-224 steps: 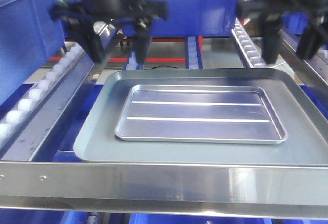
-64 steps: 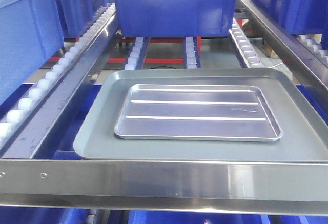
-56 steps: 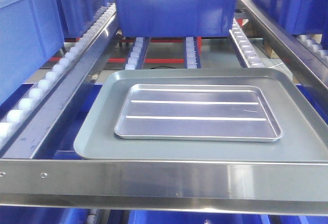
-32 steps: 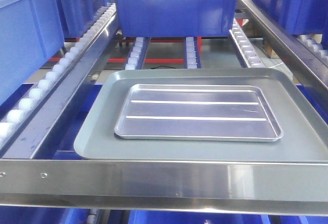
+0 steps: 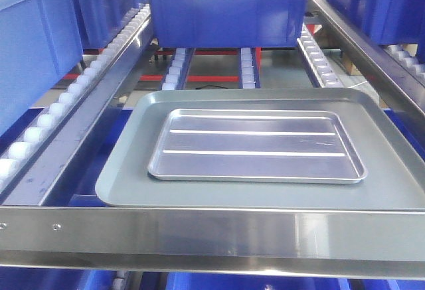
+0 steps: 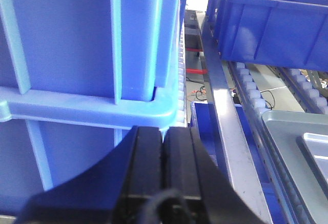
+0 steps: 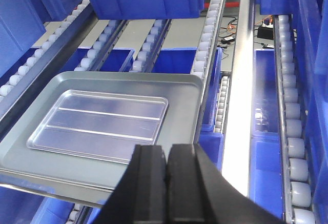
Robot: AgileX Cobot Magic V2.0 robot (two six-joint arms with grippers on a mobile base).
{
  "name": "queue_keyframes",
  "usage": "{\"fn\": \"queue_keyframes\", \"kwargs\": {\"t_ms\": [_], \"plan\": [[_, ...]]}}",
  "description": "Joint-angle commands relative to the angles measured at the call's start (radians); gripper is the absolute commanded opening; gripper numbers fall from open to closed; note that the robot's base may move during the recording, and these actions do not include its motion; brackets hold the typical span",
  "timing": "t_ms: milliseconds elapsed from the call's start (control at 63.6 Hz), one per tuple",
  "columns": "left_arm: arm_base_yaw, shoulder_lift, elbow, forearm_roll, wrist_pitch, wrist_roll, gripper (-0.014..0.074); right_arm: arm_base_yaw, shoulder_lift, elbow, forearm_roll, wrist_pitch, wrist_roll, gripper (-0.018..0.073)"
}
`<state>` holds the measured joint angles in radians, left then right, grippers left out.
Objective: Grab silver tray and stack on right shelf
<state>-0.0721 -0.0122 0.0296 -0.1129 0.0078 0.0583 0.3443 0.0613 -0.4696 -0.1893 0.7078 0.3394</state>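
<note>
Front view now without either arm, silver tray (image 5: 255, 145) unmoved inside grey tray (image 5: 126, 170), both grippers' fingers pressed together.

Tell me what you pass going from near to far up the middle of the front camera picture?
Steel bar → grey tray → silver tray → white rollers → blue bin.

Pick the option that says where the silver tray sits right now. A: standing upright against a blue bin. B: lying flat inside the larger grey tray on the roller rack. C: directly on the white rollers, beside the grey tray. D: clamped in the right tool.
B: the silver tray lies flat on the floor of the grey tray, whose rim surrounds it on all sides, and neither tool touches it.
</note>
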Motion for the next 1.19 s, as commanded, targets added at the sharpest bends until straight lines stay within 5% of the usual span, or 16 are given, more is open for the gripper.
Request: {"fn": "queue_keyframes", "kwargs": {"t_ms": [0, 676, 802, 991, 1179], "plan": [[0.001, -0.015, 0.020, -0.009, -0.095, -0.001, -0.0092, -0.004, 0.016, -0.026, -0.024, -0.083, -0.011, 0.0057], [0.001, -0.015, 0.020, -0.009, -0.095, -0.001, -0.0092, -0.011, 0.016, -0.018, -0.024, -0.101, -0.013, 0.0057], [0.001, -0.015, 0.020, -0.009, -0.095, -0.001, -0.0092, -0.110, 0.016, 0.025, 0.019, -0.184, -0.096, 0.0057], [0.001, -0.015, 0.020, -0.009, -0.095, -0.001, -0.0092, -0.325, 0.001, 0.152, 0.292, -0.385, -0.376, 0.0057], [0.001, -0.015, 0.020, -0.009, -0.095, -0.001, -0.0092, -0.433, -0.092, 0.323, 0.301, -0.578, -0.377, 0.0057]]}}
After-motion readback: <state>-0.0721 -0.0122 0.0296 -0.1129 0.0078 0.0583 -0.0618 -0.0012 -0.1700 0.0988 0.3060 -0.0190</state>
